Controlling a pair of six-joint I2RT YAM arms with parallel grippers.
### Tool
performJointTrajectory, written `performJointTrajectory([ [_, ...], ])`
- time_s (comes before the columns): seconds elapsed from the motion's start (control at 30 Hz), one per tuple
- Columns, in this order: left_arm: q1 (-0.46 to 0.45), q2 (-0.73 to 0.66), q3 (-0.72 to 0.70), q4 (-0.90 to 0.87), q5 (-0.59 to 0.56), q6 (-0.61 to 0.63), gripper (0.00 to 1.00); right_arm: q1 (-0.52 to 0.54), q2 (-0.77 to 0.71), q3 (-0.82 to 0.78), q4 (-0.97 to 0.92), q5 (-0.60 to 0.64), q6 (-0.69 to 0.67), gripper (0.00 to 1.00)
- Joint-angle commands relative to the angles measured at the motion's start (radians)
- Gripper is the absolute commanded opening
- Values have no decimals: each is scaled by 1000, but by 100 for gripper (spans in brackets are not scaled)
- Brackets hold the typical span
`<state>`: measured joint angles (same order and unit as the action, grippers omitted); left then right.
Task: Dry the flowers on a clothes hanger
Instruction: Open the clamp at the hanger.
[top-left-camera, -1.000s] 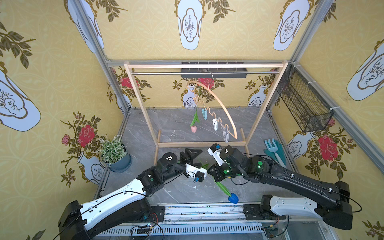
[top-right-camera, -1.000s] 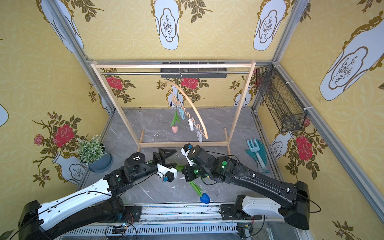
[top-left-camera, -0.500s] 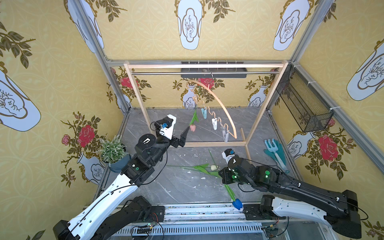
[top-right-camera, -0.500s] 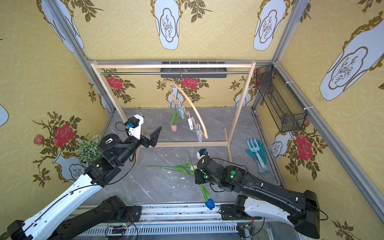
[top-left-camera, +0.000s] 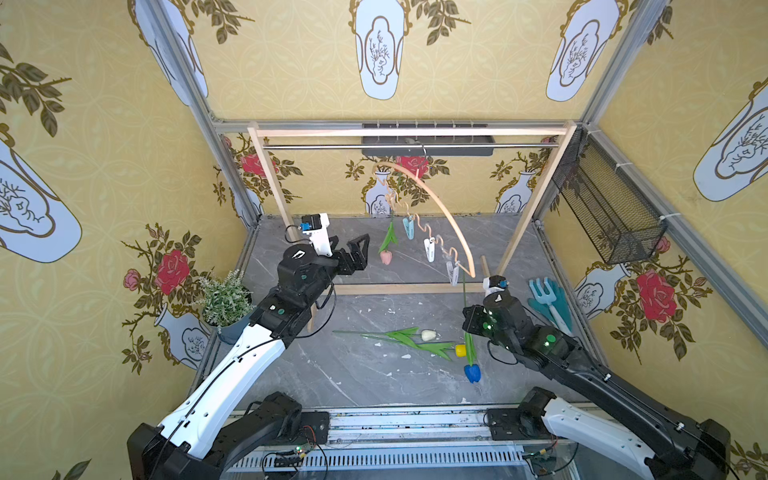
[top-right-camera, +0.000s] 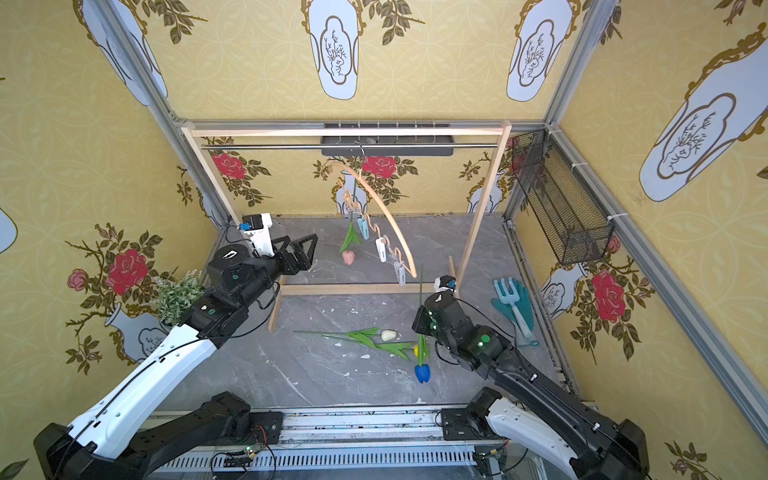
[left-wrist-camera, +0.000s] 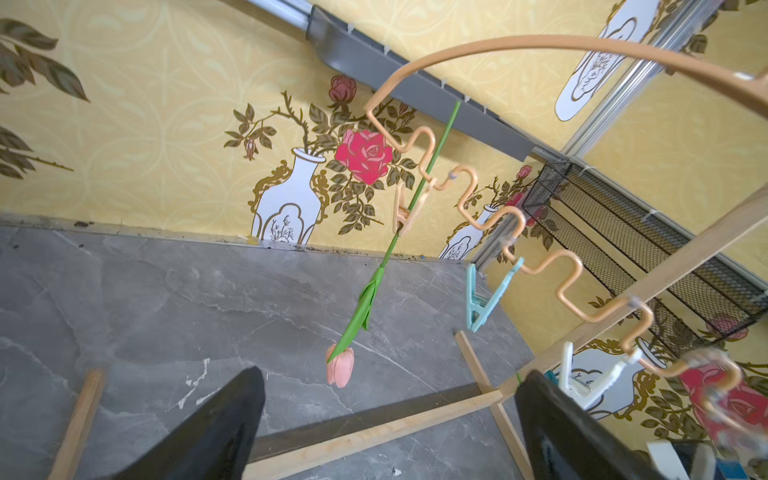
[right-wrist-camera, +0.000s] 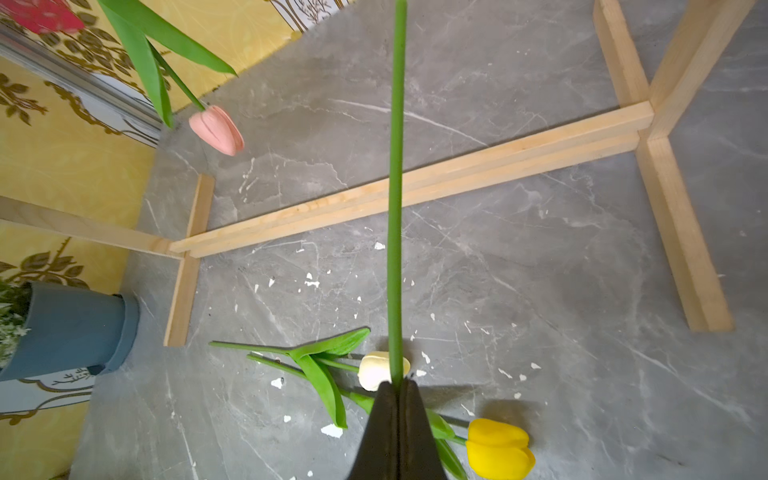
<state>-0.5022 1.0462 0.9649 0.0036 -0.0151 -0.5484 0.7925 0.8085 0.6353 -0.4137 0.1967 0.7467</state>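
The clothes hanger (top-left-camera: 436, 208) hangs from the rack's metal rail, turned end-on. A pink tulip (top-left-camera: 385, 257) dangles head down from its far peach peg (left-wrist-camera: 405, 212). My left gripper (top-left-camera: 358, 251) is open and empty, raised just left of the pink tulip (left-wrist-camera: 340, 365). My right gripper (right-wrist-camera: 397, 383) is shut on the blue tulip's stem (right-wrist-camera: 395, 199), which stands upright below the hanger's near end. Its blue head (top-left-camera: 472, 372) hangs under the gripper (top-left-camera: 469, 332). The white tulip (top-left-camera: 428, 335) and the yellow tulip (right-wrist-camera: 498, 449) lie on the grey floor.
The wooden rack (top-left-camera: 409, 132) spans the back, with its base bar (top-left-camera: 399, 289) across the floor. A potted plant (top-left-camera: 224, 297) stands at the left wall. A blue garden fork and glove (top-left-camera: 548, 299) lie at the right. A black mesh basket (top-left-camera: 606, 212) hangs on the right wall.
My left arm has left the tulips on the floor and swung up and back towards the hanger, gripper open. My right gripper has carried the blue tulip to the right and stood its stem upright.
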Motion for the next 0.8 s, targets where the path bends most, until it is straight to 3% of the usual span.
performJointTrajectory([
  [0.0,7,49,23,-22,49,-59,99,-19,-50,-51,167,30,-75,0],
  [0.13,36,99,34,-5,99,-100,85,-53,-61,-98,278,32,-148,0],
  [0.33,57,128,29,50,156,-113,74,-191,24,-94,433,-194,-205,0],
  [0.63,57,231,76,78,287,-47,76,-366,205,-103,715,-519,-175,0],
  [0.77,53,266,89,146,347,-7,75,-379,238,-103,791,-569,-177,0],
])
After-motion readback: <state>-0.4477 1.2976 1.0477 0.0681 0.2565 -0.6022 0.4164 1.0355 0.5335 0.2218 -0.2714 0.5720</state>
